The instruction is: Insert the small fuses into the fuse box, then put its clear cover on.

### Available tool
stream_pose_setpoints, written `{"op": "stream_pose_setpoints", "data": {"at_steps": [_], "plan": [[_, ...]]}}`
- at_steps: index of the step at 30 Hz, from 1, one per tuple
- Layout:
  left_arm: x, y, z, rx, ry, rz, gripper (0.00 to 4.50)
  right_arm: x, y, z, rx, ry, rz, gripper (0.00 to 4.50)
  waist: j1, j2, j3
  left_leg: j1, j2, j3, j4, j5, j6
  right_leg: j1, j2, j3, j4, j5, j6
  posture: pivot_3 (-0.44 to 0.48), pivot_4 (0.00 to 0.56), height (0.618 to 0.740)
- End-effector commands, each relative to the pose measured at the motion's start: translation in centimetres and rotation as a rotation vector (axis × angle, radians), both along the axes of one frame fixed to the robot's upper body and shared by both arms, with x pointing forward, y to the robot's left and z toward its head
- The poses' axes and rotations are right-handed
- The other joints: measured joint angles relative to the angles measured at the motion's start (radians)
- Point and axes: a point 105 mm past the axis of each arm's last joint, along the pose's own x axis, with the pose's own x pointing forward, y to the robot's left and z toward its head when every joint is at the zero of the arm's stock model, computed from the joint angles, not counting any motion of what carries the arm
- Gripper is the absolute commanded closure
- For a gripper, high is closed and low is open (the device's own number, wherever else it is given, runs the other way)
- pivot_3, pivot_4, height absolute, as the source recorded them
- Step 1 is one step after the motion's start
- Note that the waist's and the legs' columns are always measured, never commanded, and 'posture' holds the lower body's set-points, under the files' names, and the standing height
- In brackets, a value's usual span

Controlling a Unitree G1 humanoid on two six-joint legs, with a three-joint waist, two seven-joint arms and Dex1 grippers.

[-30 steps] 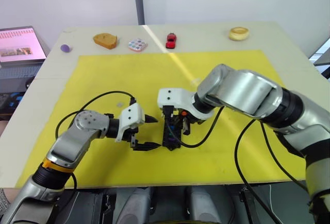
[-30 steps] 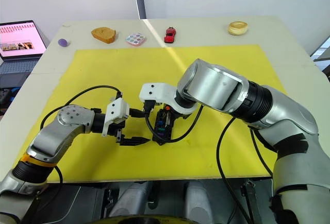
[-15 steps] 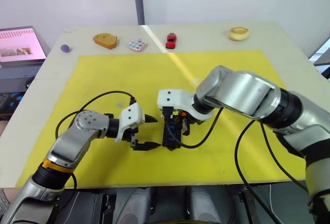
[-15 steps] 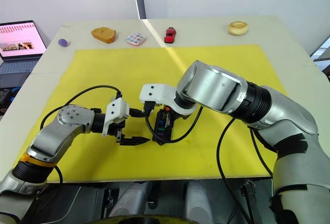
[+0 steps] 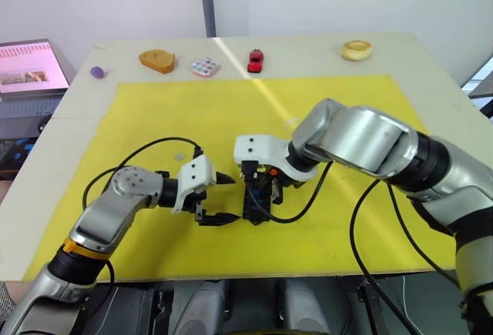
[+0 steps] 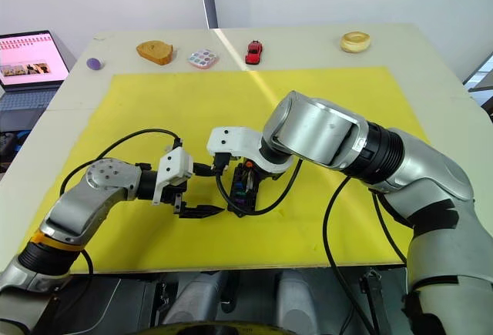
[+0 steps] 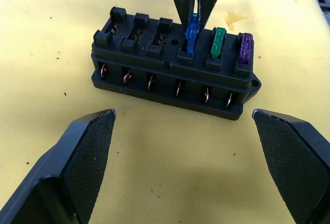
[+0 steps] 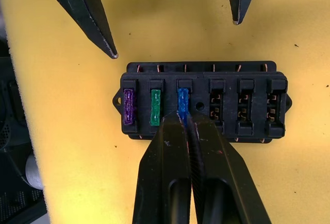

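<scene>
Half-hidden blue fuse (image 8: 182, 101) in right hand (image 8: 186, 118)

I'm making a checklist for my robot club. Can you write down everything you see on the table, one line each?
Surface: yellow mat on a pale table.
Job's things: black fuse box holds a purple fuse, a green fuse and a blue fuse; three slots empty. Clear cover: nothing seen.
Clutter: toy car, pastel tile, bread slice, purple ball, round pastry.
Grippers: right gripper shut on the blue fuse; left gripper open beside the box.
Cables: black cables loop over the mat.
Surroundings: laptop.
</scene>
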Motion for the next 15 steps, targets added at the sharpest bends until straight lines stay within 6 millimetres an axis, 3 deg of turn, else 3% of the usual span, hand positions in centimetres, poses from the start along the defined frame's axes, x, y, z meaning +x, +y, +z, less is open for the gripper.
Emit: {"op": "stream_pose_setpoints", "data": {"at_steps": [1,15], "plan": [[-0.3,-0.4,0.8,-0.001,-0.047,-0.026,0.03,-0.1,0.5,1.1,0.014,-0.037,0.033,4.5,0.0,0.0,0.0,0.0,0.0,0.0,0.0,0.0,0.0,0.0,0.0,0.0,0.0,0.0,0.0,0.0,0.15,0.74],[-0.5,-0.5,0.6,0.004,-0.049,-0.03,0.03,0.6,0.1,-0.7,-0.044,-0.082,0.028,4.5,0.0,0.0,0.0,0.0,0.0,0.0,0.0,0.0,0.0,0.0,0.0,0.0,0.0,0.0,0.0,0.0,0.15,0.74]]}}
